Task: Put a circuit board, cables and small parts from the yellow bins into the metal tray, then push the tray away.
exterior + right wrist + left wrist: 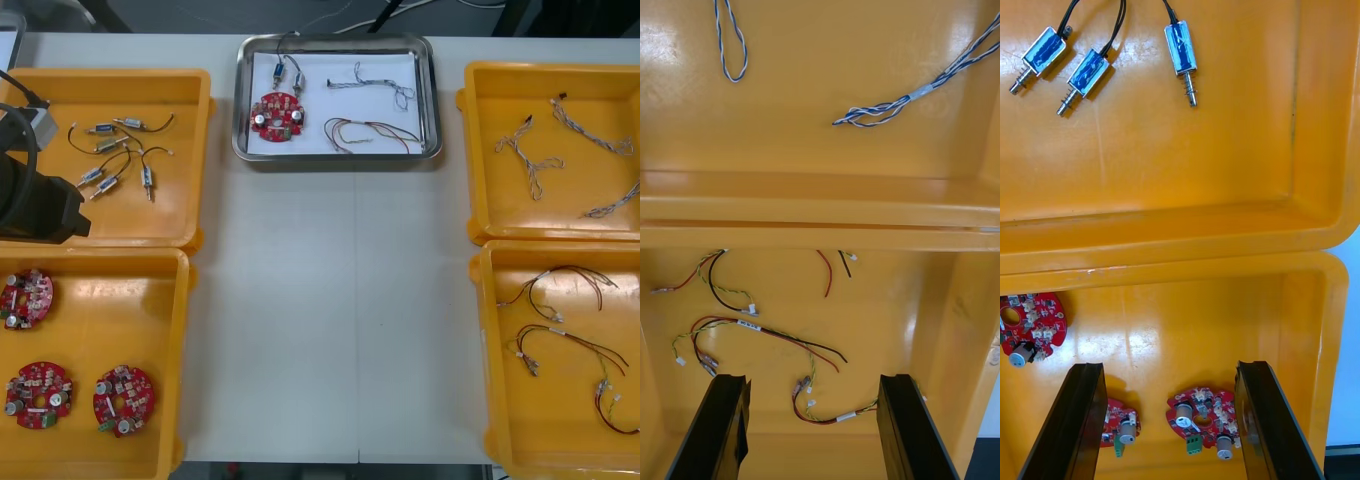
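Overhead view of a light table point(320, 330) w/ four yellow bins point(188, 170), two per side, and a metal tray point(335, 157) at 12 o'clock, close to the far edge. Inside the tray: a red circuit board point(277, 115) at its 8 o'clock, two small metal parts point(288, 70) at 11, a blue and white cable point(375, 80) at 1, a red and yellow cable point(370, 133) at 5. The load looks complete & the tray sits far out, so prob. little is left to do. Left arm point(35, 195) shows at 9 o'clock over the L bins. Left gripper point(1169, 369): fingers spread wide, holding nothing, hovering over the board bin at 7 o'clock, w/ a spare board point(1202, 431) below the gap btwn them. Right gripper point(814, 379): also wide apart & empty, above the bin at 4 o'clock, w/ loose spare cables point(752, 330) beneath. Risks, as a judgement: the tray is near the table's far edge, so a further push could send it over, esp. if pressed at one corner, which would also spin it. A thin black lead from the parts seems to lie over the tray's far rim & could snag. If either gripper drops now it may grab a duplicate. The R-side cables lie mostly apart, so lifting one would prob. not drag others out.
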Motion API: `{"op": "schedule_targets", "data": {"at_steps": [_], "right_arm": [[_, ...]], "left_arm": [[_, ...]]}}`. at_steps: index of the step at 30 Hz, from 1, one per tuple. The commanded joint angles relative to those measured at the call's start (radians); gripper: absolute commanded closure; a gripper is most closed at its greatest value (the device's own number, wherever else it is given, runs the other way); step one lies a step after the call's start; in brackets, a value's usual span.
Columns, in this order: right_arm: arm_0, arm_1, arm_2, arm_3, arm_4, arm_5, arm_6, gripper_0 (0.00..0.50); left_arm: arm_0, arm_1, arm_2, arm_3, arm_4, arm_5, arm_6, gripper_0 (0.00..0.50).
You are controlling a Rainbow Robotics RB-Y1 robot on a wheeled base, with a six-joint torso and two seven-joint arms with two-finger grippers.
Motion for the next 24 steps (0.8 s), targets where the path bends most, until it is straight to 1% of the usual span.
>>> {"op": "schedule_targets", "data": {"at_steps": [1,24], "right_arm": [[0.012,0.009,-0.028,-0.027,0.0,0.004,-0.015,0.0],[0.012,0.009,-0.028,-0.027,0.0,0.004,-0.015,0.0]], "left_arm": [[0.012,-0.013,0.029,-0.025,-0.009,0.009,-0.028,0.0],[0.012,-0.013,0.029,-0.025,-0.009,0.009,-0.028,0.0]]}}
